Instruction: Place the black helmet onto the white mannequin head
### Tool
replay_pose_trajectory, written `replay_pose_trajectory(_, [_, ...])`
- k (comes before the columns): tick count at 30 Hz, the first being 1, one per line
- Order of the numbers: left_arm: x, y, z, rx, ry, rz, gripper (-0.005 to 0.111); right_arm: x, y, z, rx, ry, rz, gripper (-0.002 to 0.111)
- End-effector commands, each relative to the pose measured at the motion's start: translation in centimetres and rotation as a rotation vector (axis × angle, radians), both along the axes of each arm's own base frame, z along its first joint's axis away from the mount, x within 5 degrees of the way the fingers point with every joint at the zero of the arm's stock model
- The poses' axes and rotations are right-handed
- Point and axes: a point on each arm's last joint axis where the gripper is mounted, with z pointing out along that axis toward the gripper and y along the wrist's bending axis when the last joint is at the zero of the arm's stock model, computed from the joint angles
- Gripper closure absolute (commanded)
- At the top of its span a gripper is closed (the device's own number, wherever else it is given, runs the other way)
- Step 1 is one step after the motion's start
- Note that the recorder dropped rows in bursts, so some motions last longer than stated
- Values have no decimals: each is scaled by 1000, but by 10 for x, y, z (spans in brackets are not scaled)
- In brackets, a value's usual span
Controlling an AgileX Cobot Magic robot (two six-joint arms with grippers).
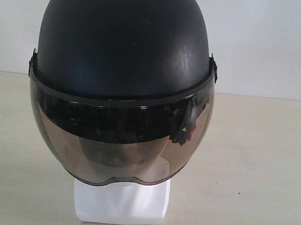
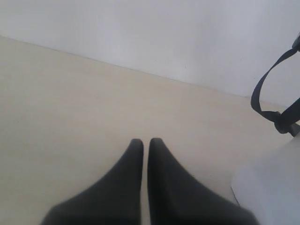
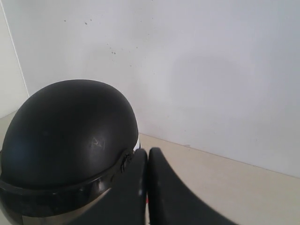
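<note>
Matte black rounded helmet [image 1: 126, 39]: seated over the glossy white plastic mannequin head [image 1: 121, 201], smoky visor [image 1: 114, 146] down.
Left gripper [image 2: 146, 141]: fingers together, empty.
Right gripper [image 3: 147, 151]: together, empty, just beside the helmet (I fear a nudge tilting it).

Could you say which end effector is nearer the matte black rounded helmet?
Right. The right end effector sits beside the matte black rounded helmet; the left end effector hangs apart, over the beige table.

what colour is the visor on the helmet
The visor is smoky brown and see-through, clearest in the exterior view.
</note>
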Motion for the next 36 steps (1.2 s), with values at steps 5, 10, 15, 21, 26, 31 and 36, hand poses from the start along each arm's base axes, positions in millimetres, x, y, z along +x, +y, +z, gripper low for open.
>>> replay_pose_trajectory(5, [0,-1,-2,5,6,-10,102,-2,0,2,6,-14,1,108])
replay_pose_trajectory(10, [0,-1,-2,5,6,-10,102,-2,0,2,6,-14,1,108])
replay_pose_trajectory(15, [0,-1,-2,5,6,-10,102,1,-2,4,-30,-67,-18,108])
replay_pose_trajectory(21, [0,-1,-2,5,7,-10,102,44,-2,-40,65,-24,-115,108])
replay_pose_trajectory(26, [0,-1,-2,5,7,-10,102,54,-12,-119,140,28,-255,108])
replay_pose_trajectory(31, [0,-1,-2,5,7,-10,102,36,-21,-186,30,-51,-303,108])
replay_pose_trajectory(36, [0,-1,-2,5,7,-10,102,23,-25,-239,91,-110,-324,108])
